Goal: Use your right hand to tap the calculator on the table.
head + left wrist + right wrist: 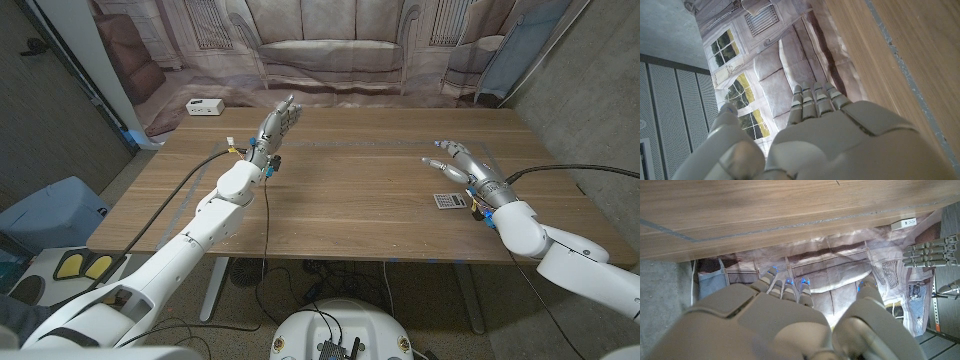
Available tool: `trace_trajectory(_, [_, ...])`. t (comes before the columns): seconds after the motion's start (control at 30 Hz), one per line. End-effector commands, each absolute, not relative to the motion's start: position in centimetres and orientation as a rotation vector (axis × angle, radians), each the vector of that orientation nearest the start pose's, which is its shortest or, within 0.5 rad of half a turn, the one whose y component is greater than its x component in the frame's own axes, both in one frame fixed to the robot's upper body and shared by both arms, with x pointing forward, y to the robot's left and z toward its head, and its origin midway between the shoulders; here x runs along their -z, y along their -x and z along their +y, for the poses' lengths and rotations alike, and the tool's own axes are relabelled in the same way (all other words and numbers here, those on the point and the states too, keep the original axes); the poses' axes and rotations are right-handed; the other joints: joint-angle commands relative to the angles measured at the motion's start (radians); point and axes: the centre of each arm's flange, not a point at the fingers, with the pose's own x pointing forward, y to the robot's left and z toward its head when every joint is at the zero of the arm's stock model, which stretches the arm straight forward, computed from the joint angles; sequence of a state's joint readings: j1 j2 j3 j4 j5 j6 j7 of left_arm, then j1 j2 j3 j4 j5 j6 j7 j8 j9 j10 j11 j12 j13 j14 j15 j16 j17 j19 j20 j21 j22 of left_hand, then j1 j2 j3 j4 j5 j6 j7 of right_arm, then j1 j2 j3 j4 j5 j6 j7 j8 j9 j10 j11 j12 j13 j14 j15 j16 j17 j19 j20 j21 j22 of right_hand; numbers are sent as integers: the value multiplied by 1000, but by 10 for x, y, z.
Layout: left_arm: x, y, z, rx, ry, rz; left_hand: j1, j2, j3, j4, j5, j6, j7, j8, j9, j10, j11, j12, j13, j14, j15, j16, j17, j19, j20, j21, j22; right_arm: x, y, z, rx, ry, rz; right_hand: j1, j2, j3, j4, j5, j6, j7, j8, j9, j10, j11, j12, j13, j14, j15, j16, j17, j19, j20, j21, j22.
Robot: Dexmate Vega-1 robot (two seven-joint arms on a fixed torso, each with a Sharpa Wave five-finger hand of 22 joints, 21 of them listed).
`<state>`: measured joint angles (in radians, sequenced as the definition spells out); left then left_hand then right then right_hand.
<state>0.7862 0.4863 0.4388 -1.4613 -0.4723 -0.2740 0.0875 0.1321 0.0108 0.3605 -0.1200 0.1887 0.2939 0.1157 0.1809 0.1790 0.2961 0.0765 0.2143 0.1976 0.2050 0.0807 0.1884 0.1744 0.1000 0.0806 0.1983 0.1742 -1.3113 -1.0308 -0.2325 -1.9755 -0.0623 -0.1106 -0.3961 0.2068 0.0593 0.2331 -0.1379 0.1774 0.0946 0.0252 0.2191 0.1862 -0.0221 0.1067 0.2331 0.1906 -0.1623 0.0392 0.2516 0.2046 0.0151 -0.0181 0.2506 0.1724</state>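
Head view: the calculator (pixel 447 200) lies flat on the desk (pixel 340 200) toward its right edge and nearer the front edge than the back. The right hand (pixel 463 168) hangs above the desk just behind the calculator, its wrist close beside the calculator's right side. Its fingers (pixel 440 147) are spread and reach toward the back of the desk, so the fingertips lie beyond the calculator rather than over it; they hold nothing, and no contact with the calculator can be seen. The left hand (pixel 273 130) is raised near the back left part of the desk, held level with its fingers straight and slightly apart, holding nothing. A white power strip (pixel 205 106) lies on the desk near its back left corner. A printed backdrop (pixel 330 45) with a sofa hangs behind the desk.

Left wrist view: the left hand (pixel 840 135) shows from behind, fingers (pixel 812 102) extended side by side and the thumb apart, nothing in them, with the desk's surface (pixel 890 50) alongside.

Right wrist view: the right hand (pixel 770 320) shows from behind, fingers (pixel 782 287) stretched out and the thumb set apart, grasping nothing. The left hand's fingers (pixel 932 252) appear past the desk, and the power strip (pixel 903 224) on its far edge.
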Motion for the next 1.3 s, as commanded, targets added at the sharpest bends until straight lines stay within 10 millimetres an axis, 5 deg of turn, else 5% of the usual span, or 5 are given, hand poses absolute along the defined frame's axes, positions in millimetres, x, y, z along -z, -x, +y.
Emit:
trace_trajectory(0.03, [-39,-625,220,230,-88,-767,9,9,0,-7,-2,-6,2,-1,4,-11,5,-4,5,-2,3,-3,5,6,-3,-1,4,43,-522,-325,89,855,-703,7,-7,0,-2,1,13,4,-2,3,18,1,6,3,25,-3,5,1,35,-19,9,0])
trace_trajectory(0.83, [-36,-622,224,221,-71,-785,16,13,3,-9,-3,4,5,9,4,0,6,1,5,3,3,0,5,11,-16,0,4,39,-541,-319,-64,475,-792,34,-17,0,-11,3,48,46,-8,3,96,6,12,2,131,-1,16,-5,182,-21,26,-3])
trace_trajectory(1.3, [-35,-624,225,238,-59,-786,18,13,3,-10,-3,4,3,9,4,-1,4,1,5,2,2,0,5,11,-17,-1,3,27,-565,-306,-191,298,-819,37,-23,-2,-11,3,44,49,-13,3,105,6,9,2,145,2,14,-5,197,-18,22,-3])
